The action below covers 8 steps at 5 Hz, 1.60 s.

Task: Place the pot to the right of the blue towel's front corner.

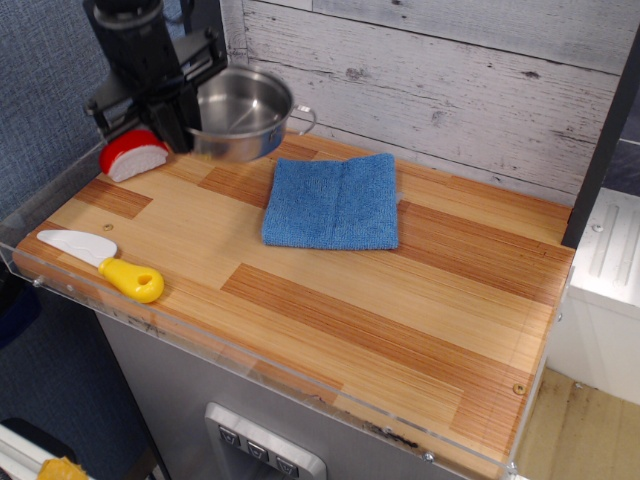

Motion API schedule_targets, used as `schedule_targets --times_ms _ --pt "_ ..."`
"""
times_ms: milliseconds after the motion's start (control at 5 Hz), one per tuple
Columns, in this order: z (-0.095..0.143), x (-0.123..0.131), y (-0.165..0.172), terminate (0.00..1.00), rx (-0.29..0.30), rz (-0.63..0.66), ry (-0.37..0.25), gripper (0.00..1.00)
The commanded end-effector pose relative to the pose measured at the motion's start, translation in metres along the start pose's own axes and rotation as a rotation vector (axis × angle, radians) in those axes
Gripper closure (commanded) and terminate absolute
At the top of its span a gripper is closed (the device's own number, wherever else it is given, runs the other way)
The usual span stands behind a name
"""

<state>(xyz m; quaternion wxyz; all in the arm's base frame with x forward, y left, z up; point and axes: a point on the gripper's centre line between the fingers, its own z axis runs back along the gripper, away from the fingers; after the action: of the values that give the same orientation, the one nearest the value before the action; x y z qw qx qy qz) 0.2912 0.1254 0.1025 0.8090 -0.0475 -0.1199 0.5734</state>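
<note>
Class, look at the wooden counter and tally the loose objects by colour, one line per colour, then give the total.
Silver: 1, the pot, held up by the gripper
Blue: 1, the blue towel
Red and white: 1, the rounded object at the back left
White and yellow: 1, the toy knife
Total: 4

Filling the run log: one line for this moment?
end effector: holding shiny steel pot | pot: airborne, back-left | square blue towel: flat | placement: pending
</note>
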Motion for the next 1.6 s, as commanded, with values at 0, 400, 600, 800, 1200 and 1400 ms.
schedule_targets --times_ms 0,400,600,800,1200,1400 --pt "0.046 -0.030 -0.020 0.00 -0.130 -0.345 -0.037 1.00" --pt "0.048 -0.080 -0.018 0.00 -0.178 -0.737 -0.039 1.00" --pt "0.045 -0.100 -0.016 0.00 -0.195 -0.858 -0.031 1.00" --pt "0.041 -0.120 -0.014 0.00 -0.223 -0.969 -0.003 1.00" --pt "0.013 -0.143 -0.006 0.00 -0.202 -1.139 0.031 1.00" --pt "-0.004 -0.147 -0.011 0.00 -0.187 -1.155 0.062 1.00"
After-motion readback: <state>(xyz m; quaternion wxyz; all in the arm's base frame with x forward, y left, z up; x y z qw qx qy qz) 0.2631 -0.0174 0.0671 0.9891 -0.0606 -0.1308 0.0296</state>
